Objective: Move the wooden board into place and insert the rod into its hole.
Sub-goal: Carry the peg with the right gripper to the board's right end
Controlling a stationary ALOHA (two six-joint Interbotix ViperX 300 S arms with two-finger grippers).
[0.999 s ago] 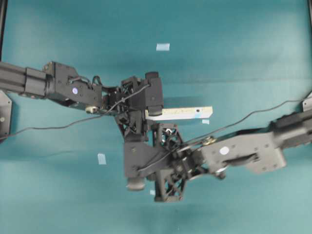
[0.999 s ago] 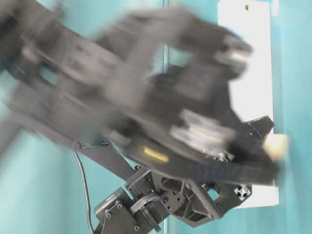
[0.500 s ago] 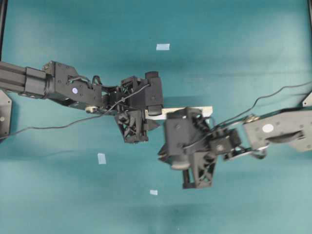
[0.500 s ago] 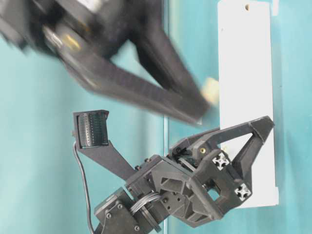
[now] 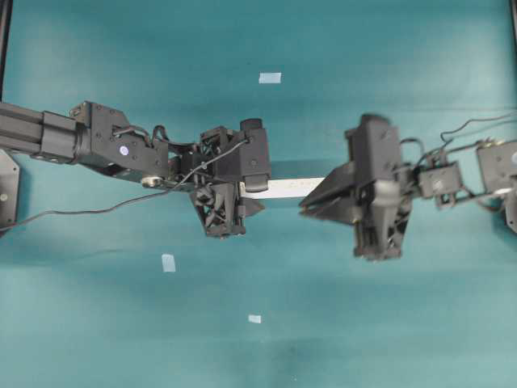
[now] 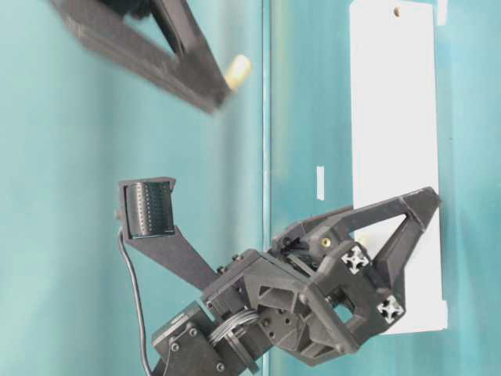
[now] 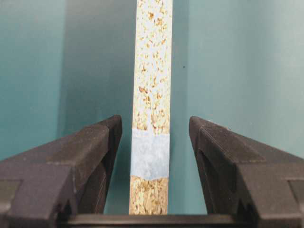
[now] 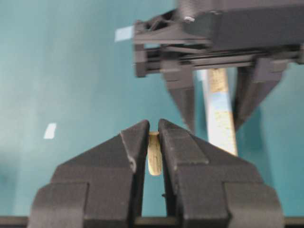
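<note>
The wooden board (image 5: 284, 187) shows as a thin pale strip between the two arms; its broad white face (image 6: 395, 117) runs down the right part of the table-level view, and the hole (image 6: 396, 12) is a small dark dot near its far end. My left gripper (image 5: 242, 187) is open and straddles the board's speckled edge (image 7: 152, 71), with a gap on each side. A blue mark (image 7: 150, 152) crosses that edge between the jaws. My right gripper (image 8: 153, 124) is shut on the cream rod (image 8: 154, 159). It hangs over the board's right end (image 5: 307, 204), tips toward the left arm. The rod (image 6: 237, 72) sticks out past the fingertips.
Small light-blue tape squares lie on the teal mat at the back (image 5: 270, 78), front left (image 5: 168, 263) and front middle (image 5: 254, 318). A black cable (image 5: 81, 212) trails from the left arm, and another (image 5: 468, 125) loops above the right wrist.
My right gripper has swung from below the left arm to the right and back, carrying the rod, and now covers the board's right end. The left arm and board have not moved.
</note>
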